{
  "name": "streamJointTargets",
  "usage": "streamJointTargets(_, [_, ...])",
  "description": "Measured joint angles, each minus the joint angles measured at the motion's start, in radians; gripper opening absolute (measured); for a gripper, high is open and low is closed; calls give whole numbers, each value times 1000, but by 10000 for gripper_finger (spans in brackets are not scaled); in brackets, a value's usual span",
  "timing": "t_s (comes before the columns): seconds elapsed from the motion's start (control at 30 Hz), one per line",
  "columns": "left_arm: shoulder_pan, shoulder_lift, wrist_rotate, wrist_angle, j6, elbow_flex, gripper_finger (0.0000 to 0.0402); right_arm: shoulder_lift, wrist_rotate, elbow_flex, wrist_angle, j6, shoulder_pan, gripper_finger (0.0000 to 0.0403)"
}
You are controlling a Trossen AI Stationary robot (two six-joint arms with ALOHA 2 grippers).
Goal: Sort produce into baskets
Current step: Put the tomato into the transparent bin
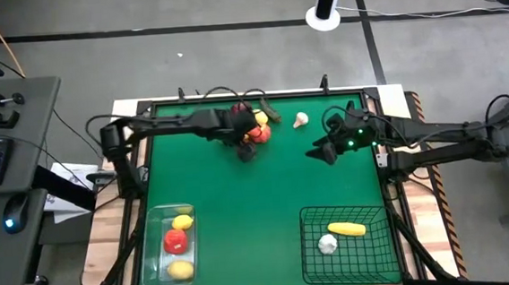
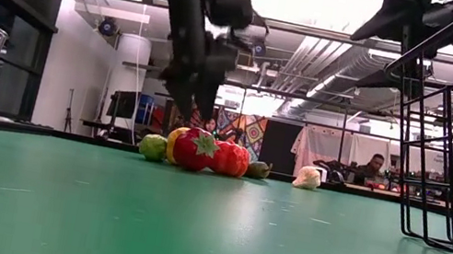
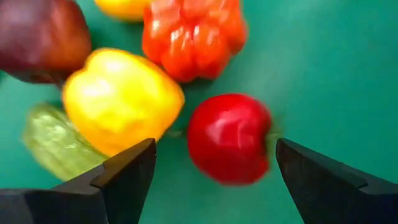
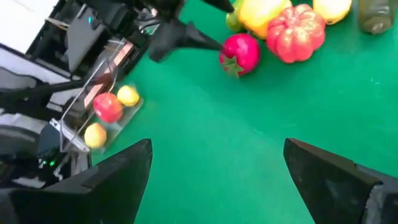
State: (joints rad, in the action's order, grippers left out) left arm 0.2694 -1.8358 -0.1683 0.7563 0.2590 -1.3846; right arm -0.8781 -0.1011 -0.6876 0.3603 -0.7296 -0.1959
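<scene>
A pile of toy produce lies at the table's far middle: a red fruit [image 3: 229,138], a yellow pepper [image 3: 121,99], an orange-red tomato [image 3: 193,37], a dark red piece [image 3: 40,37] and a green piece [image 3: 53,140]. My left gripper [image 1: 246,151] is open just above the pile, and its fingers stand on either side of the red fruit [image 1: 247,141] without touching it. A white garlic [image 1: 300,119] lies apart on the table, to the right of the pile. My right gripper [image 1: 320,153] is open and empty above the bare table, right of the pile.
The clear bin [image 1: 151,254] at the near left holds two yellow pieces and a red one. The black wire basket [image 1: 308,246] at the near right holds a long yellow piece and a white garlic. Green table lies bare between the pile and the baskets.
</scene>
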Motion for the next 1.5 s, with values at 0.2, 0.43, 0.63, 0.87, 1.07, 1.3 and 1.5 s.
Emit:
streamJointTargets(0.2, [6, -89, 7, -34, -12, -2, 319, -15, 46, 1, -7, -54, 0, 355])
streamJointTargets(0.43, [5, -167, 77, -53, -76, -2, 319, -26, 75, 1, -14, -122, 0, 355])
streamJointTargets(0.63, [-3, -175, 79, -16, -114, -1, 277, -26, 75, 1, -36, -169, 0, 355])
streamJointTargets(0.87, [-46, 23, 81, 91, -153, 2, 255, -26, 121, 1, -37, -204, 0, 355])
streamJointTargets(1.07, [-193, 374, 149, 216, -72, 86, 255, -26, 105, 1, -36, -191, 0, 355])
streamJointTargets(1.3, [-575, 745, 153, 361, 425, 239, 255, -26, 99, 1, -35, -161, 19, 355])
streamJointTargets(1.5, [-934, 813, 142, 349, 855, 346, 260, -26, 98, 1, -36, -161, 38, 355])
